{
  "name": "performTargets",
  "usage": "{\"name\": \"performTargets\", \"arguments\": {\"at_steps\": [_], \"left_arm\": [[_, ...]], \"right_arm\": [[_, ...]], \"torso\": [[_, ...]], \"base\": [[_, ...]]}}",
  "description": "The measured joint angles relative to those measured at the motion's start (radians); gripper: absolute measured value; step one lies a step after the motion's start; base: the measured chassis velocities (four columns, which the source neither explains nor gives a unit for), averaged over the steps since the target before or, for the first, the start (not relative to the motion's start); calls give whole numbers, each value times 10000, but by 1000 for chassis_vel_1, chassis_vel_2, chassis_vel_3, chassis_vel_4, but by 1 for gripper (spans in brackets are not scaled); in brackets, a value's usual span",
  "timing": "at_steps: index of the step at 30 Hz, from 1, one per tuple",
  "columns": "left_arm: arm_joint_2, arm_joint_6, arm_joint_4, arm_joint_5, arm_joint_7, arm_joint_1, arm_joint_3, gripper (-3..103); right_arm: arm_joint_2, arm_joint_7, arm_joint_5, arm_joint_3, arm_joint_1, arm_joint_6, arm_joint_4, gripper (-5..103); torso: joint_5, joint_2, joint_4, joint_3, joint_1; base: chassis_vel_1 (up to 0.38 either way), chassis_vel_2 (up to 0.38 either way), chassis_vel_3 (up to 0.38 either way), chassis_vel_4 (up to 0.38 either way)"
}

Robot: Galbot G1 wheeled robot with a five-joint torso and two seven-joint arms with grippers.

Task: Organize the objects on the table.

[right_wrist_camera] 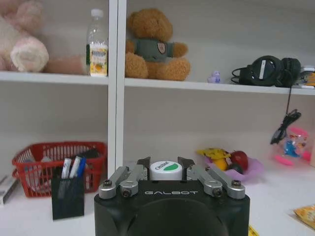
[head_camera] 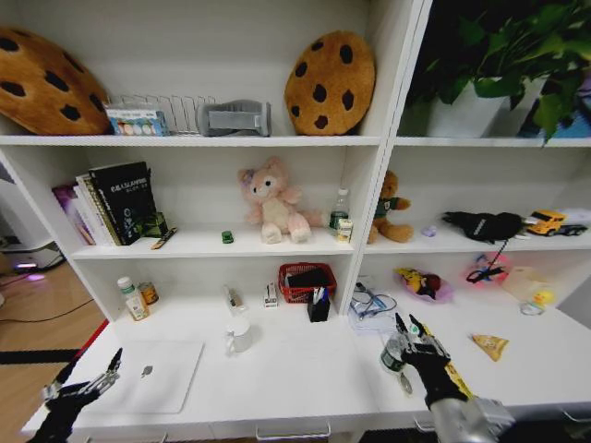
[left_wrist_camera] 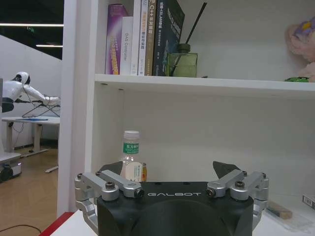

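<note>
I'm holding the right gripper (head_camera: 410,325) near the table's (head_camera: 305,369) front edge, jaws clamped on a white-capped bottle (right_wrist_camera: 165,170); I'm keeping the left gripper (head_camera: 109,365) parted at the front-left corner beside the laptop (head_camera: 159,376).

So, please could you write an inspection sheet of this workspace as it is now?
Surface: white table, mostly free in the middle.
Job's things: silver laptop front left, lid closed; pens in black holder; bottle.
Clutter: red basket, white mug, snack packet.
Grippers: left pincer open, beside laptop; right pincer shut on bottle.
Cables: black headphone cord hanging from shelf.
Surroundings: shelves with books, plush toys.
</note>
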State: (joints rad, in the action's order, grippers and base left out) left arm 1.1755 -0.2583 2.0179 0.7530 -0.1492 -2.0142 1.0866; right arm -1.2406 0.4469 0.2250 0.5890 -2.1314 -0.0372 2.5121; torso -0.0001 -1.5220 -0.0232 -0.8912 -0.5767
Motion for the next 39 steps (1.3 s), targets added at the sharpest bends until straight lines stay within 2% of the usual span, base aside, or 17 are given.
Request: {"name": "performTargets", "arguments": {"at_steps": [3, 4, 5, 7, 12, 14, 19, 21, 22, 24, 25, 27, 28, 36, 38, 39], "left_arm": [[0, 0, 0, 0, 1, 0, 0, 100], [0, 0, 0, 0, 1, 0, 1, 100], [0, 0, 0, 0, 1, 0, 1, 100], [0, 0, 0, 0, 1, 0, 1, 100], [0, 0, 0, 0, 1, 0, 0, 100], [0, 0, 0, 0, 1, 0, 1, 100], [0, 0, -1, 0, 1, 0, 0, 100], [0, 0, 0, 0, 1, 0, 1, 100], [0, 0, 0, 0, 1, 0, 1, 100], [0, 0, -1, 0, 2, 0, 1, 100], [0, 0, -1, 0, 2, 0, 1, 100], [0, 0, 0, 0, 0, 0, 0, 100], [0, 0, -1, 0, 3, 0, 1, 100], [0, 1, 0, 0, 1, 0, 1, 100], [0, 0, 0, 0, 1, 0, 0, 100], [0, 0, 0, 0, 1, 0, 0, 100]], "right_arm": [[-327, 105, -700, -258, -349, 344, -20, 29], [-567, 121, -1147, -395, -538, 725, -366, 29], [-567, 121, -1147, -395, -538, 725, -366, 29], [-892, -25, -1617, -528, -921, 1422, -1286, 29], [-1143, -391, -1798, -641, -1250, 2048, -2246, 29], [-1236, -621, -1895, -647, -1206, 2488, -3170, 29], [-1263, -887, -1855, -600, -742, 2945, -4809, 29], [-1245, -1148, -1774, -578, -163, 3329, -6229, 29], [-1245, -1148, -1774, -578, -163, 3329, -6229, 29], [-1202, -1401, -1731, -586, 606, 3812, -7925, 29], [-1202, -1401, -1731, -586, 606, 3812, -7925, 29], [-1165, -1546, -1630, -617, 1112, 4080, -9024, 29], [-1135, -1652, -1516, -655, 1631, 4282, -10037, 29], [-1100, -1919, -1254, -633, 3393, 4941, -12520, 29], [-1069, -2031, -1283, -631, 4581, 5130, -13925, 29], [-1069, -2031, -1283, -631, 4581, 5130, -13925, 29]], "torso": [[-2, 0, 0, 0, 0], [-2, 0, 5, 0, 0], [-2, 0, 5, 0, 0], [2, 0, 4, -1, 0], [0, 0, 2, -1, 0], [-1, 0, 3, -1, 0], [1, 0, 3, -1, 0], [0, -1, 3, -2, -1], [0, -1, 3, -2, -1], [2, 0, 4, -2, -1], [2, 0, 4, -2, -1], [1, 0, 3, -2, 0], [3, 0, 1, -2, 0], [1, 1, 3, -3, -1], [1, 2, 2, -4, -3], [1, 2, 2, -4, -3]], "base": [[0, 0, 0, 0], [0, 0, 0, 0], [0, 0, 0, 0], [0, 0, 0, 0], [0, 0, 0, 0], [0, 0, 0, 0], [0, 0, 0, 0], [0, 0, 0, 0], [0, 0, 0, 0], [0, 0, 0, 0], [0, 0, 0, 0], [0, 0, 0, 0], [0, 0, 0, 0], [0, 0, 0, 0], [0, 0, 0, 0], [0, 0, 0, 0]]}}
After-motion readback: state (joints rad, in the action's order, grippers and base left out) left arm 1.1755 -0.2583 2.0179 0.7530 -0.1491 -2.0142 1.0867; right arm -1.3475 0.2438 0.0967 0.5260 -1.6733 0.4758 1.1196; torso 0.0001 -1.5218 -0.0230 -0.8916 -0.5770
